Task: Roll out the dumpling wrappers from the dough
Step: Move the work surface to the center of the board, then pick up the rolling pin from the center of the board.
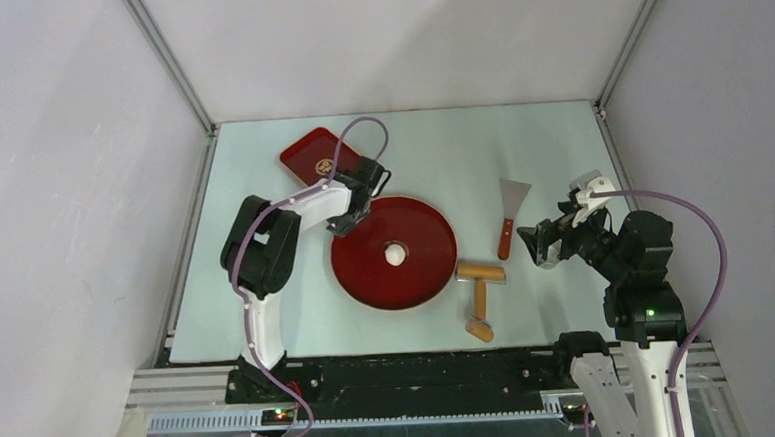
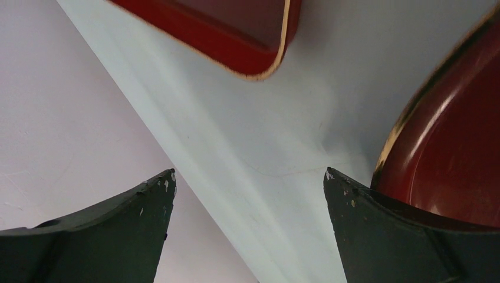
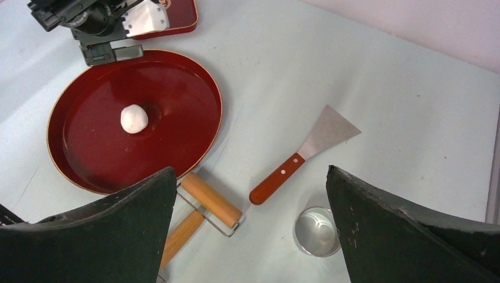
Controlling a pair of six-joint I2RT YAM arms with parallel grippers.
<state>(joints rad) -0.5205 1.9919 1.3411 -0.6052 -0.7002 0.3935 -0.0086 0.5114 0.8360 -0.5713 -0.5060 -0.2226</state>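
Both claws gaping wide, dough ball sitting in the round tray

At the left, the left gripper (image 1: 348,219) is hanging over the table (image 1: 268,315) just at the far-left rim of the round red tray (image 1: 351,275), its fingers (image 2: 141,236) standing wide apart and clasping nothing. Just behind it, a rectangular red tray (image 1: 310,152) is lying tilted at the far side. The dough (image 1: 395,254), a small white ball, is sitting near the middle of the round tray, apart from both claws. Right of that tray, a wooden roller (image 1: 479,292) is lying on the table, its barrel just beside the tray's rim and its handle pointing near. Farther right, a scraper (image 1: 510,215) is lying with its metal blade toward the far side and its wooden handle toward the near side. A small shiny metal ring (image 3: 316,231) is resting by the end of that handle. At the right, the right gripper (image 1: 533,247) is hovering beside the scraper, its fingers spread wide and empty
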